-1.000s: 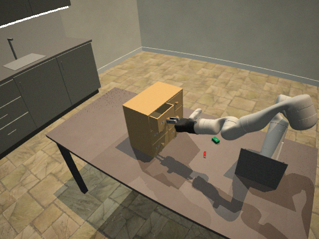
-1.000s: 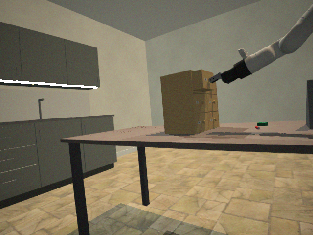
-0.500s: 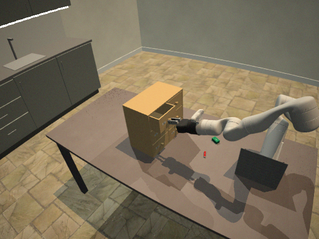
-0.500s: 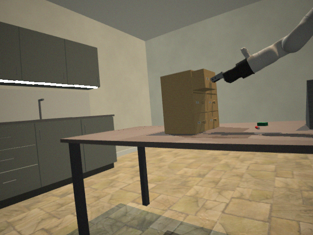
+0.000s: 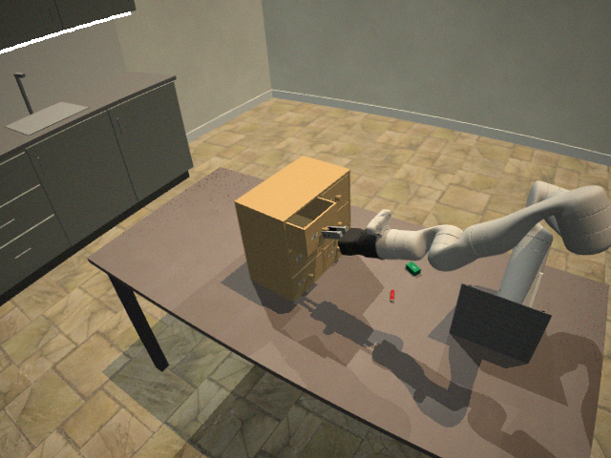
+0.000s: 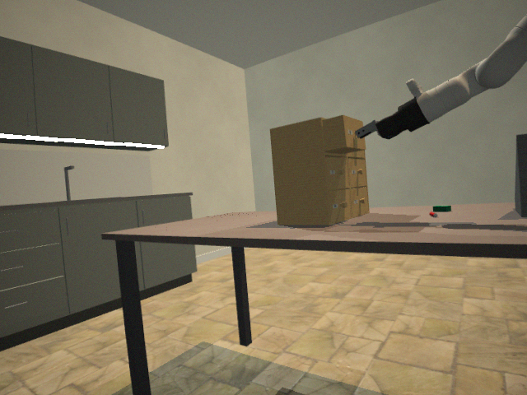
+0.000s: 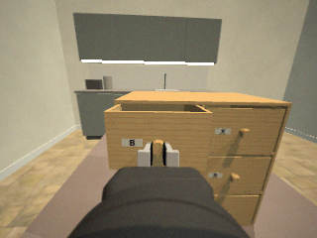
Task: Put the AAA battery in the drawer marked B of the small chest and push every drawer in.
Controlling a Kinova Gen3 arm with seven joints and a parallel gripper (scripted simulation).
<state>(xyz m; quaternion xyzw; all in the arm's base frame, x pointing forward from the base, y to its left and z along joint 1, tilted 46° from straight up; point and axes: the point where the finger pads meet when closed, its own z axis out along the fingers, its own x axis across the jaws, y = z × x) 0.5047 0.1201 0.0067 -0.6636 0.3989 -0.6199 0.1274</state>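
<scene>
Pinching drawer B's knob point(image 7: 158, 147), the gripper point(image 5: 333, 232) point(image 6: 366, 129) point(image 7: 158, 150) partly covers it; the battery point(image 5: 391, 296) point(image 6: 432, 214) (tiny here) looks red, pale-ended.

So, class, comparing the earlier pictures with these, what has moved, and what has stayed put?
The black two-finger gripper has backed slightly away from the chest, drawing the open wooden drawer marked B a little further out by its round wooden knob. No new hold or release shows. The wooden chest, small red battery and green block stayed put.
</scene>
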